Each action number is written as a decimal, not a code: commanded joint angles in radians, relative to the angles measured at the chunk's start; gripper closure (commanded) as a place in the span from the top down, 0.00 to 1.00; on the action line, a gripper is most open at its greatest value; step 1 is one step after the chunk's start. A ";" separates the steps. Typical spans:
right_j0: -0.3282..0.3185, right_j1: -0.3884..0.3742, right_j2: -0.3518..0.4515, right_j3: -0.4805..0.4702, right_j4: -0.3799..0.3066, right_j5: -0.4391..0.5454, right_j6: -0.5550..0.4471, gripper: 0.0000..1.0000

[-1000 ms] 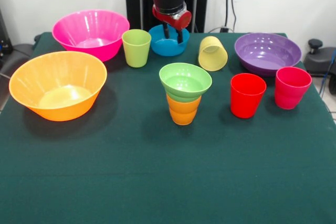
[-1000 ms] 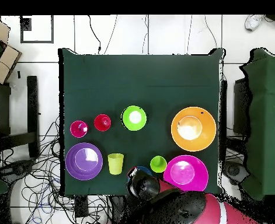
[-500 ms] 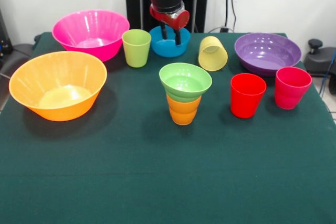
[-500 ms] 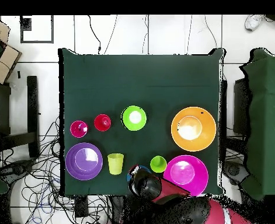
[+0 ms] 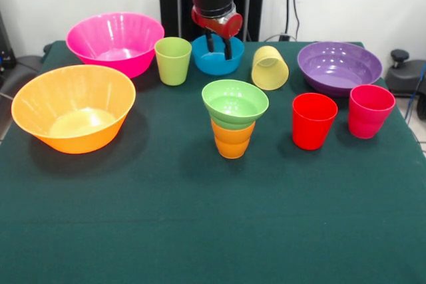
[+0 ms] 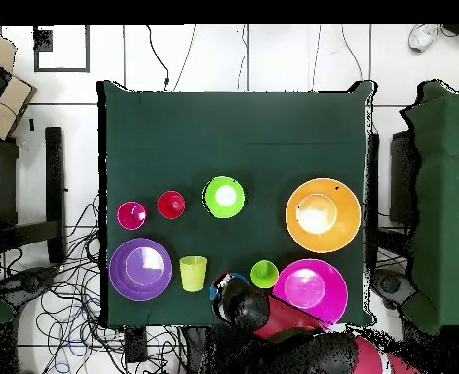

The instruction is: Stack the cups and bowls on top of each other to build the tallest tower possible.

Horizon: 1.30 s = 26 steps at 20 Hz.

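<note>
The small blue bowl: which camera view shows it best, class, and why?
The front view: the small blue bowl shows its rim and wall, with the end effector reaching into it. Overhead, the arm covers it, leaving only a blue sliver.

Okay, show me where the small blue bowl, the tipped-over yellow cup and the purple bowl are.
small blue bowl (image 5: 203, 62), front view, on its outer wall left of the claw.
yellow cup (image 5: 271, 72), front view, on its side wall.
purple bowl (image 5: 336, 66), front view, on the bare inside.
</note>
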 commanded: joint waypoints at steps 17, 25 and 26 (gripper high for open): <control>-0.010 -0.067 0.118 -0.002 0.012 0.035 0.139 1.00; -0.002 -0.050 0.126 -0.003 0.012 0.006 0.151 1.00; -0.001 -0.046 0.126 -0.003 0.012 0.002 0.152 1.00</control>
